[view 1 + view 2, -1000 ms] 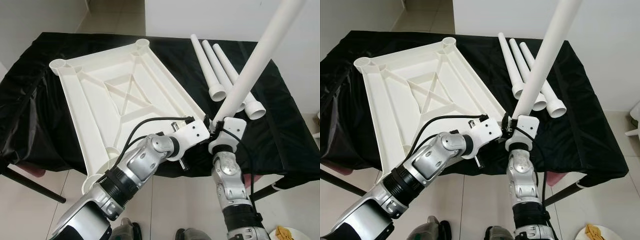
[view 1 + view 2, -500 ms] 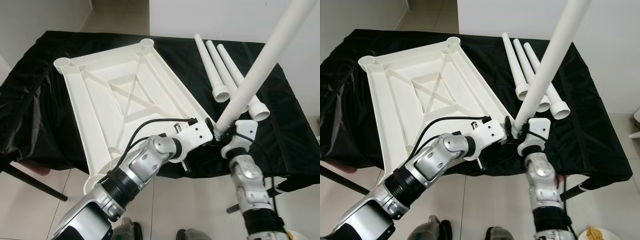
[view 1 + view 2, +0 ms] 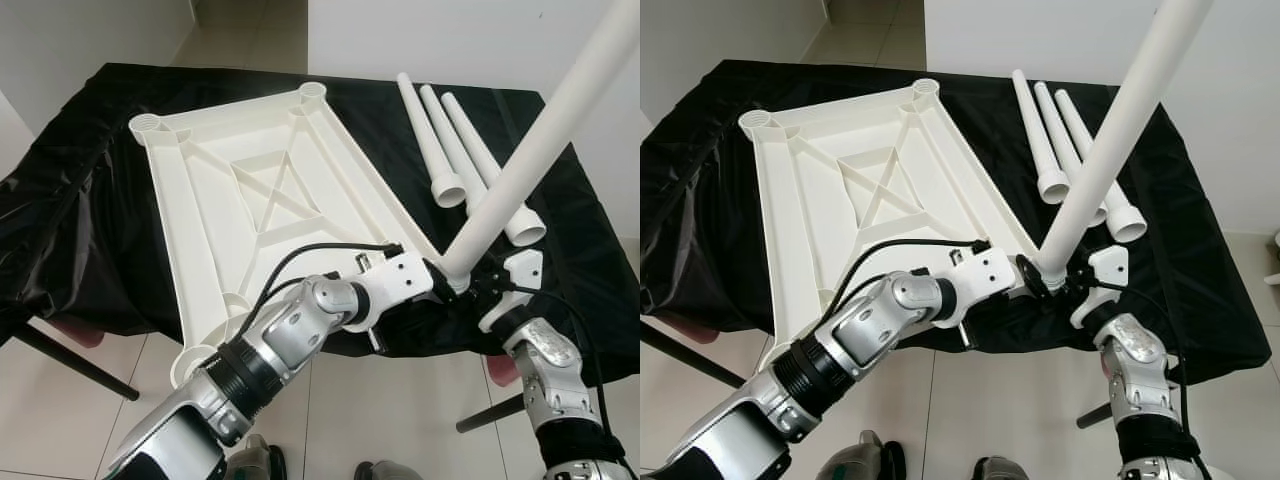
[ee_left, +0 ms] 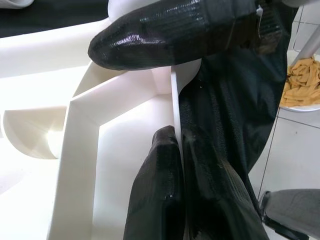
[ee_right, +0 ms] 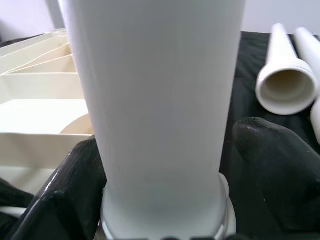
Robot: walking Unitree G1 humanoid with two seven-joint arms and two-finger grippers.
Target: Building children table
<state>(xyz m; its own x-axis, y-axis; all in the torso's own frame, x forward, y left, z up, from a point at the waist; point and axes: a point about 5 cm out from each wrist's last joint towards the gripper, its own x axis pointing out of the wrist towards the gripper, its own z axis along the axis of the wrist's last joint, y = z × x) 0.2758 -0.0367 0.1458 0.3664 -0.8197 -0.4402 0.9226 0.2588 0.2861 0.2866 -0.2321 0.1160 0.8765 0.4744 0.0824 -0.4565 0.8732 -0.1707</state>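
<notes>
A white plastic table top [image 3: 215, 215] lies upside down on the black-draped table [image 3: 60, 230], with round sockets at its corners. My left gripper [image 3: 425, 277] is shut on the thin rim wall at the near right corner; in the left wrist view two black fingers [image 4: 160, 200] pinch that rim [image 4: 173, 100]. My right gripper [image 3: 482, 283] is open around a long white table leg [image 3: 530, 150]. The leg's lower end sits at that same corner and it leans up to the right. In the right wrist view the leg [image 5: 160, 100] stands between black fingers [image 5: 75, 190].
Three loose white legs [image 3: 1060, 130] lie side by side at the back right of the table. The cloth hangs over the near edge right under both grippers. A black frame leg [image 3: 70, 365] angles across the tiled floor at left. A white container with a yellow cloth [image 4: 300, 85] sits on the floor.
My right arm has swung out to the right, tipping the leg further right while its lower end stays at the corner. The left gripper keeps its hold on the rim.
</notes>
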